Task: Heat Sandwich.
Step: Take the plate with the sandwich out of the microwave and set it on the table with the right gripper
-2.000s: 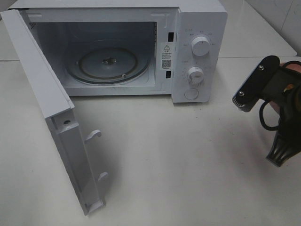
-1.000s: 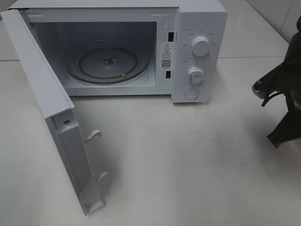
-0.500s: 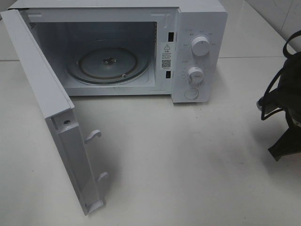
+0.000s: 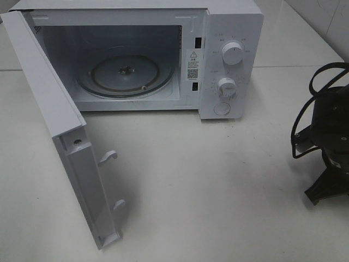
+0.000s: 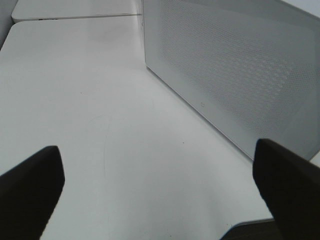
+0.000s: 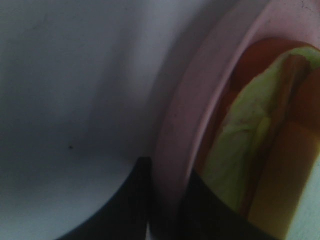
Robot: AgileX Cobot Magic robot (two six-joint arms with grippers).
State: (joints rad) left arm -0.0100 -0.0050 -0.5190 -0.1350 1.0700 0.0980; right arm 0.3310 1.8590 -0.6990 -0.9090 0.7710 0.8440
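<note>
On the pale desk (image 4: 218, 191), the white microwave oven (image 4: 232, 60) stands open. Left gripper (image 5: 155, 200): jaws apart, empty. Right jaws straddle the round pink plate (image 6: 185, 125) rim; closure unclear. Lettuce-layered sandwich (image 6: 250, 150) could slide if tilted.

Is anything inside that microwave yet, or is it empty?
Empty. The microwave door hangs wide open, and its glass turntable lies bare.
</note>
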